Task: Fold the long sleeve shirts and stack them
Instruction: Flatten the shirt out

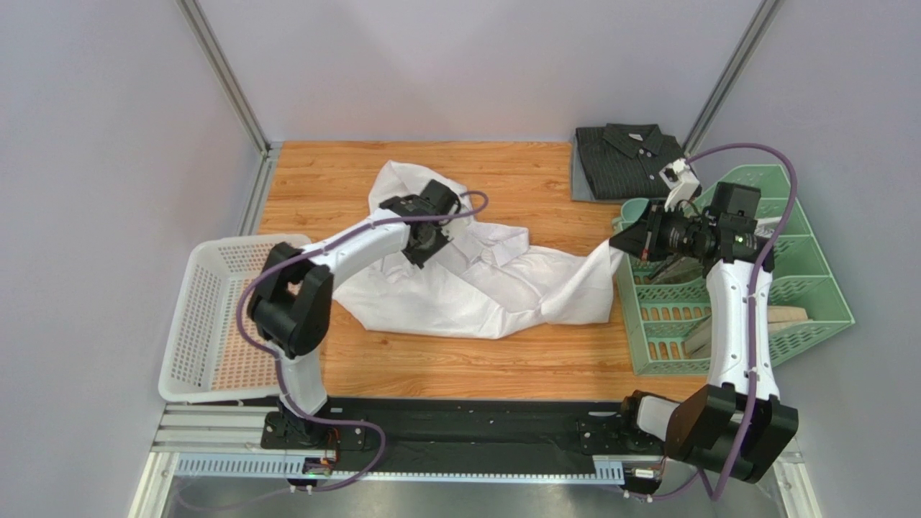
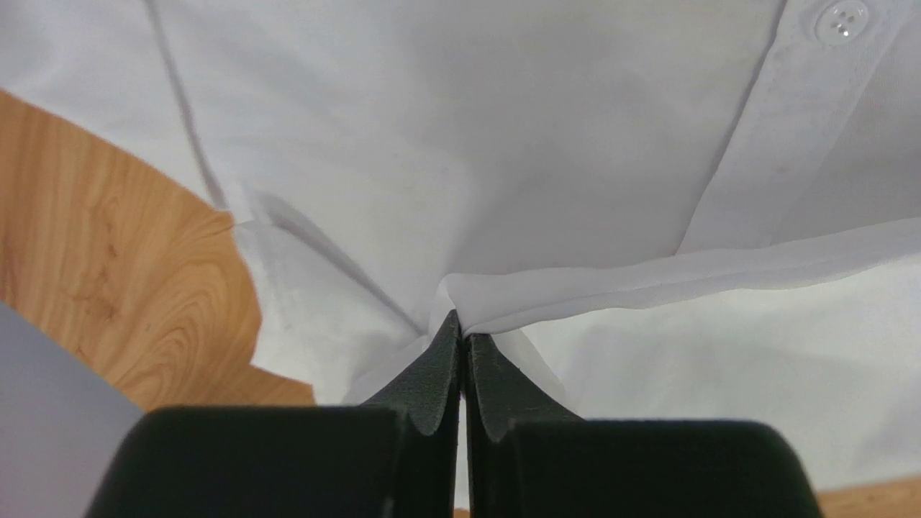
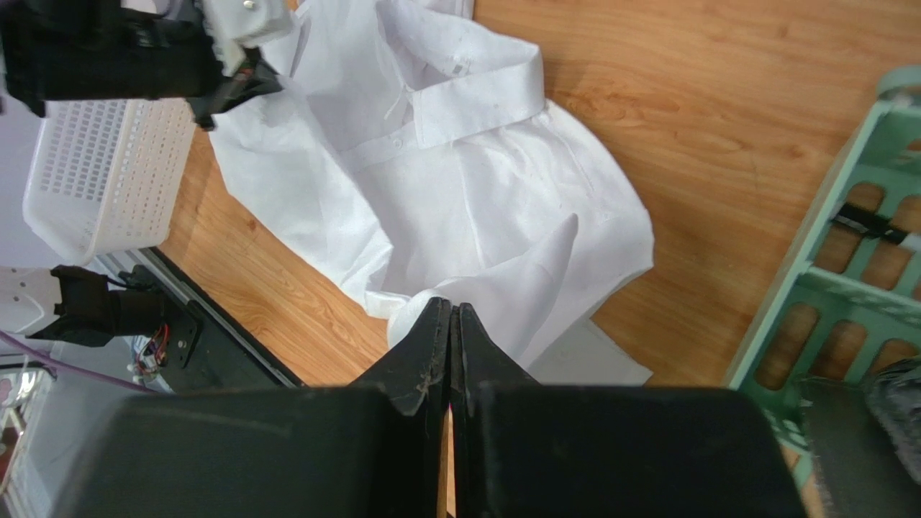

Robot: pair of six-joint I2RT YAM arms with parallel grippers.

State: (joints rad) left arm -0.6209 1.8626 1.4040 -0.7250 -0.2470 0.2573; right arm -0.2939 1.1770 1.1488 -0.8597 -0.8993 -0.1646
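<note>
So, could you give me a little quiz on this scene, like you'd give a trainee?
1. True or false: the dark shirt lies folded at the far right corner of the table.
2. What does the left tool pinch? A) the dark shirt B) the white shirt C) nothing
3. Fill in: the right tool is shut on the ___ shirt.
Key: 1 true; 2 B; 3 white.
</note>
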